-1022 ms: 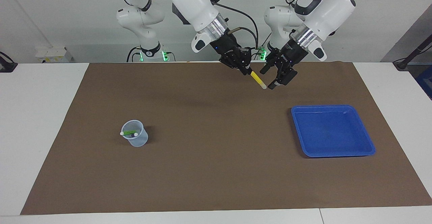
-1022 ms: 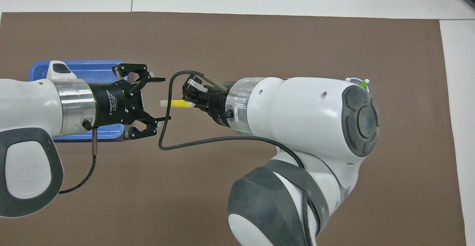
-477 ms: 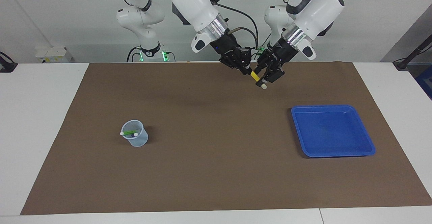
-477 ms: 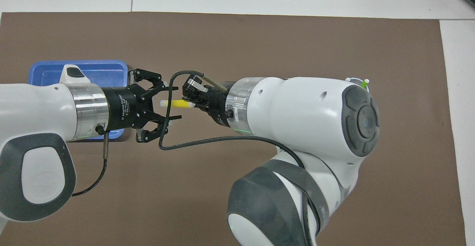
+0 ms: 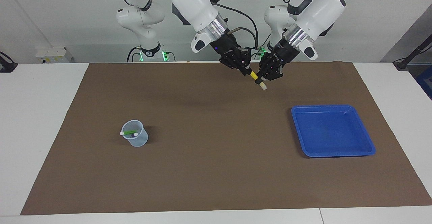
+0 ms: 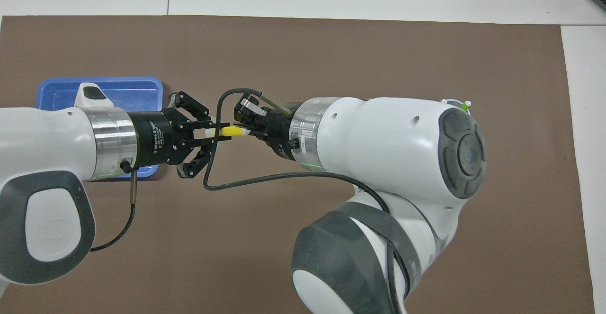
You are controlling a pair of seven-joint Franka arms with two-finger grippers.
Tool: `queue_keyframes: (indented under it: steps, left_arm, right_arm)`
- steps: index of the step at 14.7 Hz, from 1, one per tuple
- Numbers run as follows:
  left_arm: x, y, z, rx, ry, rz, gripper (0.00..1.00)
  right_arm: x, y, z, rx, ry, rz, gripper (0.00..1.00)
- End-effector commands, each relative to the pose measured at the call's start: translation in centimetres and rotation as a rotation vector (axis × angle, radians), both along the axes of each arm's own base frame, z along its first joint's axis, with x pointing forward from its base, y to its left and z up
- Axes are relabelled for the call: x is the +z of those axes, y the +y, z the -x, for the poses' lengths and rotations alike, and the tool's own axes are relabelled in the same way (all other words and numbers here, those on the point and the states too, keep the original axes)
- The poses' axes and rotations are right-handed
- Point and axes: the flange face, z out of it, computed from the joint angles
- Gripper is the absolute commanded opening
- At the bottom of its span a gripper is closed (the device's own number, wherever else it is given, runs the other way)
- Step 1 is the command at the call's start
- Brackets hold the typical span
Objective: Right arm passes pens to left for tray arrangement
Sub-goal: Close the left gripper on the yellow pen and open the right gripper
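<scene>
Clamping yellow pen [image 5: 254,76]: left fingers [image 5: 266,74] now closed on it, earlier apart; right fingers [image 5: 245,69] grip unchanged.

tray [image 5: 368,143] toward left arm's end | cup [image 5: 139,141] toward right arm's end

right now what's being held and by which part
The yellow pen, by both grippers, up over the brown mat. The right gripper grips its body end; the left gripper has its jaws shut near the whitish tip.
</scene>
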Motion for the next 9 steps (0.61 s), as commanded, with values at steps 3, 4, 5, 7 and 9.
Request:
queue_keyframes:
  steps: [3,4,5,7,9]
  left_arm:
    - [0.08,0.23,0.7,0.008,0.001,0.014,0.0]
    - [0.08,0.23,0.7,0.009,0.001,0.014,0.0]
    - [0.22,0.36,0.62,0.009,-0.002,0.015,0.0]
    - [0.3,0.34,0.56,0.009,-0.003,0.016,0.0]
    - [0.27,0.41,0.54,0.004,0.004,0.014,0.0]
  right_arm:
    - [-0.06,0.05,0.24,-0.01,0.01,-0.022,0.0]
    - [-0.07,0.13,0.3,-0.009,0.013,-0.023,0.0]
    - [-0.18,-0.08,0.2,-0.01,0.02,-0.019,0.0]
    - [-0.17,-0.15,0.23,-0.008,0.025,-0.015,1.0]
    - [-0.04,-0.58,0.12,0.003,0.029,-0.001,1.0]
